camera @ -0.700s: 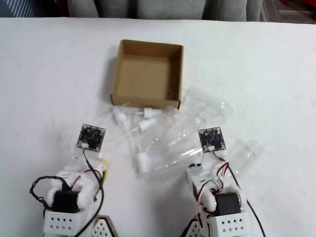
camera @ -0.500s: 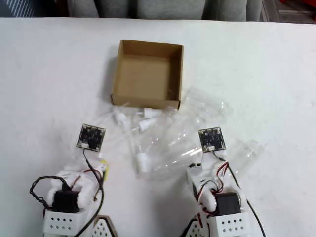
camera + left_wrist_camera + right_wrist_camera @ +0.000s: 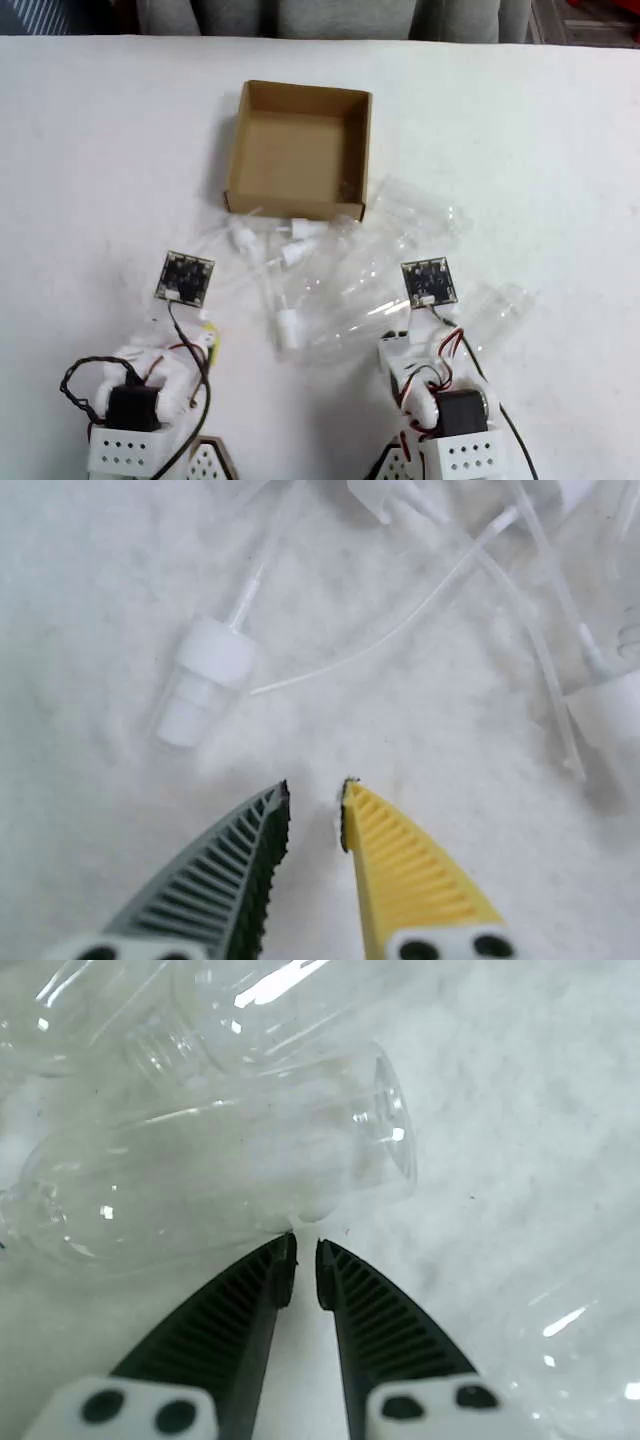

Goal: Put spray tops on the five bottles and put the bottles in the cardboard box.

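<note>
The open cardboard box (image 3: 300,150) sits at the middle of the table with nothing in it. Several clear bottles (image 3: 380,270) lie on their sides without tops, between the box and the arms. White spray tops (image 3: 288,328) with thin tubes are scattered to their left. In the left wrist view, my left gripper (image 3: 314,798) rests shut and holds nothing, just short of a spray top (image 3: 205,675). My right gripper (image 3: 306,1255) is shut and holds nothing, its tips right at the side of a lying bottle (image 3: 220,1180) whose neck points left.
Both arms are folded back at the table's near edge, the left arm (image 3: 135,405) and the right arm (image 3: 445,410). One bottle (image 3: 500,305) lies apart, right of the right arm. A white cloth (image 3: 100,150) covers the table, bare to the left and right of the box.
</note>
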Robot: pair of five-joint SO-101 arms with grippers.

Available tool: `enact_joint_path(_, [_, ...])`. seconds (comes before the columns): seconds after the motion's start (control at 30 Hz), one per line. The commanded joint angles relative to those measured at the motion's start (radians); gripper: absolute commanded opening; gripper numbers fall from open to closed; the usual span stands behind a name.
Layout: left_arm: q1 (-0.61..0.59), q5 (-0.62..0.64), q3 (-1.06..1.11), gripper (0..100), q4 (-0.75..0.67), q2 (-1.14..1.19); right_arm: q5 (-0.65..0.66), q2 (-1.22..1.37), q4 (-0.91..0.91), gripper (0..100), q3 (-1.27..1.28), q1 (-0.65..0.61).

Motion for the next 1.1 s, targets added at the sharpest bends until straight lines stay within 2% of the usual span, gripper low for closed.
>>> enact_joint_path(0.0, [0.004,-0.012,-0.003,10,0.012,-0.018,0.008,-0.004,0.005,1.7,0.009,0.008])
enact_joint_path(1.07, [0.004,-0.017,-0.003,10,0.032,-0.018,0.009,-0.005,0.005,1.8,0.009,0.012])
